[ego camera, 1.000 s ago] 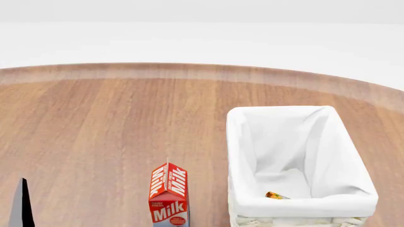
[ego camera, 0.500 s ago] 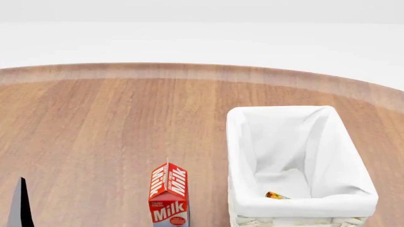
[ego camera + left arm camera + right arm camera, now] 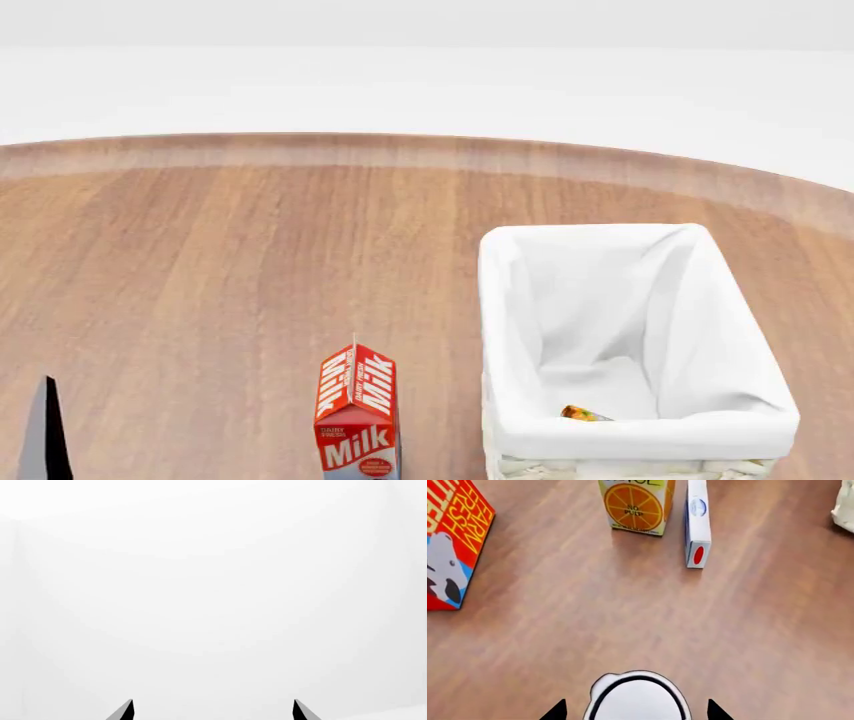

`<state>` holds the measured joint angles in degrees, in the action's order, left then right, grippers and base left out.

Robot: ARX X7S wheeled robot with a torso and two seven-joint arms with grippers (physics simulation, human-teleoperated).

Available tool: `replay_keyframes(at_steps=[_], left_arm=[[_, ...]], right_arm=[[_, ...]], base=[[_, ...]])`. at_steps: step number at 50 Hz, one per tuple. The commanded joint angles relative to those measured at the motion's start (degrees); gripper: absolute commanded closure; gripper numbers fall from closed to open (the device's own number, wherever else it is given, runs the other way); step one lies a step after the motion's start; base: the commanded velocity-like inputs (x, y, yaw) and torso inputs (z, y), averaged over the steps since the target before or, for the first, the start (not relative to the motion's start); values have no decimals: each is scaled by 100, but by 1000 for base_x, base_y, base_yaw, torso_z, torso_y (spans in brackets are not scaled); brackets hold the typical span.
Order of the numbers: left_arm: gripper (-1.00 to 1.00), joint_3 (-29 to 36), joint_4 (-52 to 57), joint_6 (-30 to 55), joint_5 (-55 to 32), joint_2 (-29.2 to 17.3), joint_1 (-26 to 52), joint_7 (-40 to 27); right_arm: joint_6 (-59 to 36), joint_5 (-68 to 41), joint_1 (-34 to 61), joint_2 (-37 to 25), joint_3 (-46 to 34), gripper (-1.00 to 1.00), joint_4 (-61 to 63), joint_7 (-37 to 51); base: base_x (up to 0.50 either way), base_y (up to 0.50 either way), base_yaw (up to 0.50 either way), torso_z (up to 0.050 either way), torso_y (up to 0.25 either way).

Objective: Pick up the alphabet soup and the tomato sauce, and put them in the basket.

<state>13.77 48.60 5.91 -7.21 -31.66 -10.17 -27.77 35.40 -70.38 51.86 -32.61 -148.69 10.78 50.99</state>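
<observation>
Head view, basket (image 3: 635,437), orange-labelled item (image 3: 585,413) inside

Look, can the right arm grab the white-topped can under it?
Probably yes: the can sits between the right gripper's open fingertips, with bare table around it and nothing in between.

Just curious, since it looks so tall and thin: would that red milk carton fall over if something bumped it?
Probably. The milk carton stands upright on a narrow base on the smooth wooden table, so a push near its top would likely tip it. Its flat sides mean it shouldn't roll.
</observation>
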Motion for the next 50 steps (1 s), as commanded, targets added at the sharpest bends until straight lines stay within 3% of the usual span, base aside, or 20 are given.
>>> replay_keyframes(at_steps=[1, 31, 32, 50], left_arm=[[-100, 9, -35, -40, -4, -7, -11, -8], [-100, 49, -71, -73, -2, -28, -8, -25], [-100, 38, -68, -76, -18, -28, -11, -30], [-100, 69, -90, -101, -19, -39, -8, -34]], right_arm=[[29, -138, -202, 65, 121, -100, -262, -217], [13, -177, -486, 114, 324, -100, -580, -416], [3, -117, -478, 112, 318, 100, -560, -362], [-88, 578, 166, -356, 341, 100, 237, 262]], base=[[0, 0, 0, 0, 0], [0, 0, 0, 0, 0], [0, 0, 0, 0, 0], [0, 0, 0, 0, 0]])
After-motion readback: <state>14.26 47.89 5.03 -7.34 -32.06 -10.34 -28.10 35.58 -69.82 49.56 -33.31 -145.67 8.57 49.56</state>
